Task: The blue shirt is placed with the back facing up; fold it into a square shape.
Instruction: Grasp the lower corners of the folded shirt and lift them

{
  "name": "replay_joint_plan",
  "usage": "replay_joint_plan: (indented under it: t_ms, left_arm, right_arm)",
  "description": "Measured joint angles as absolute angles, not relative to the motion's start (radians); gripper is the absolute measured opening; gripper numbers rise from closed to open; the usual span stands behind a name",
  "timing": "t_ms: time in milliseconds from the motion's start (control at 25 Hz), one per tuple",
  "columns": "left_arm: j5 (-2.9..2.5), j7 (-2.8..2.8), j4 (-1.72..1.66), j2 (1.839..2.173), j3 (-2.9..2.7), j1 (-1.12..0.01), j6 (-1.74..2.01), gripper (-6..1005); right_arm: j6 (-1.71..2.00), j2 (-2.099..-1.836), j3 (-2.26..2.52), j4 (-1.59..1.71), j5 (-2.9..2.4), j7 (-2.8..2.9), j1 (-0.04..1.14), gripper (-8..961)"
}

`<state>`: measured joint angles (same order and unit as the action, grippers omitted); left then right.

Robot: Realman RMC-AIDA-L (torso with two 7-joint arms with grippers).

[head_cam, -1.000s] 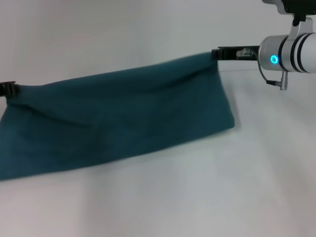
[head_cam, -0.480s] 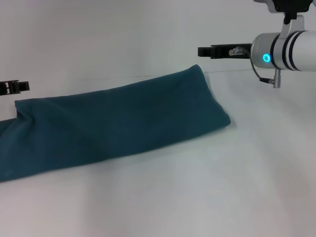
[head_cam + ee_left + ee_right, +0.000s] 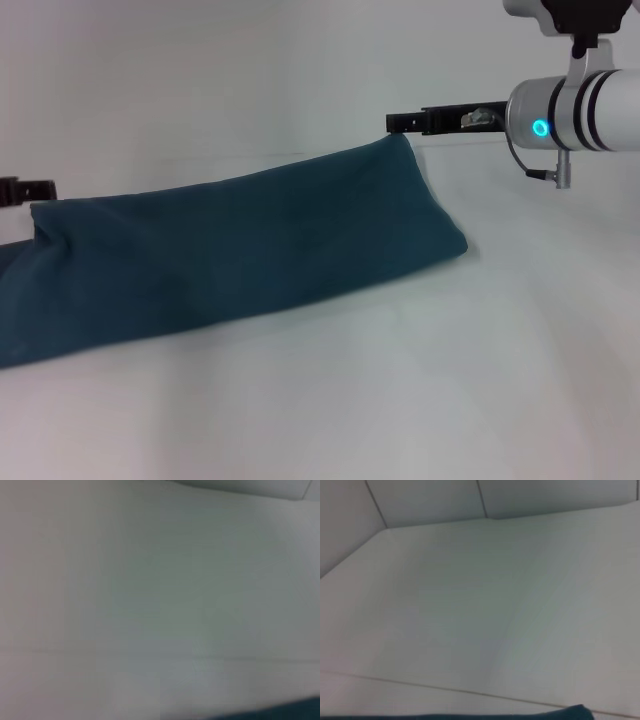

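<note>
The blue shirt lies on the white table as a long folded band, running from the left edge up to the middle right. My right gripper hovers open just above the band's far right corner, holding nothing. At the far left edge my left gripper is open beside the band's far left corner, also free of the cloth. A dark sliver of the blue shirt shows in the left wrist view. The right wrist view shows a thin strip of the blue shirt too.
The white table stretches bare in front of and to the right of the shirt. The right arm's silver wrist with its blue light hangs over the far right. Tiled wall panels rise behind the table.
A second ago both grippers held the folded edge raised. They let go, the shirt dropped flat, and both have since shifted slightly lower, the right one leftward toward the corner.
</note>
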<state>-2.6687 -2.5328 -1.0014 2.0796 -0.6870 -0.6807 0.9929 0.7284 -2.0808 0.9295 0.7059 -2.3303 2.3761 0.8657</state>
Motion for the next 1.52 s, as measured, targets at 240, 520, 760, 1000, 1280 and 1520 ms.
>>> replay_joint_plan:
  t_ms: [240,520,760,1000,1280,1520]
  left_arm:
    - [-2.671,-2.696,-1.129,2.037,-0.682,-0.637,1.321,936]
    - [-2.718,-2.810,-1.197,2.020,-0.659,-0.598,1.453,937]
    - [-2.739,-2.877,-1.164,2.015,-0.608,-0.610,1.514,936]
    - [-2.805,-2.935,-1.161,2.027,-0.606,-0.601,1.523,936]
    - [-2.855,-2.966,-1.146,2.046,-0.609,-0.595,1.518,937]
    - [-2.856,-2.977,-1.095,2.047,-0.591,-0.594,1.478,937]
  right_arm:
    - [0.820,-2.079,0.937,0.805,-2.337,2.365,0.834,931]
    - [0.862,-2.081,0.949,0.914,-2.345,2.360,0.795,929]
    - [0.861,-2.085,0.971,0.961,-2.404,2.344,0.786,928]
    - [0.854,-2.084,0.984,0.971,-2.406,2.312,0.786,927]
    - [0.849,-2.086,1.003,0.986,-2.406,2.296,0.796,927]
    - [0.848,-2.086,1.031,1.006,-2.403,2.295,0.792,926]
